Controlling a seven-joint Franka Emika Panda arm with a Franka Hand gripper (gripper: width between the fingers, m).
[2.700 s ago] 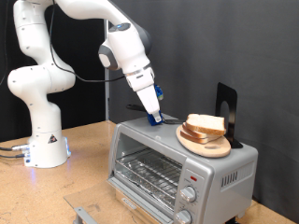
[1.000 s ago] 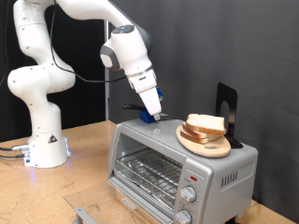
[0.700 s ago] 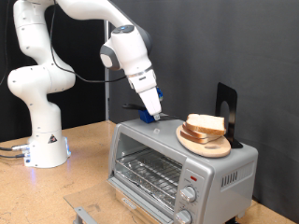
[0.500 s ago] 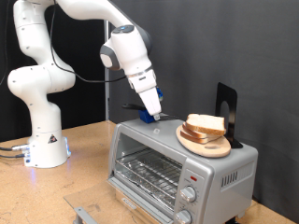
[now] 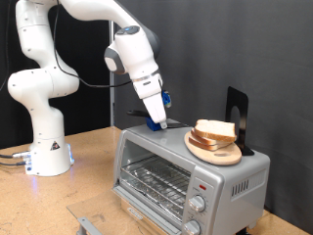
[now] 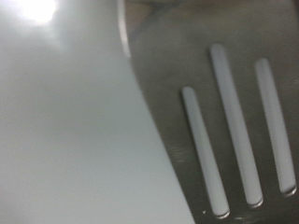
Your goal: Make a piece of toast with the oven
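Your end effector hangs just above the oven, at the left part of its roof in the exterior view; you cannot tell whether its fingers are open or closed. The piece of toast lies on a round wooden plate on the oven's roof, to the end effector's right. The wrist view shows a slotted spatula blade up close.

The oven is a boxy silver-grey toaster oven with its glass door open, a wire rack visible inside it and two round knobs at its front right corner. The piece of toast, pale with a tan crust, lies stacked on the oven's top towards its right edge.
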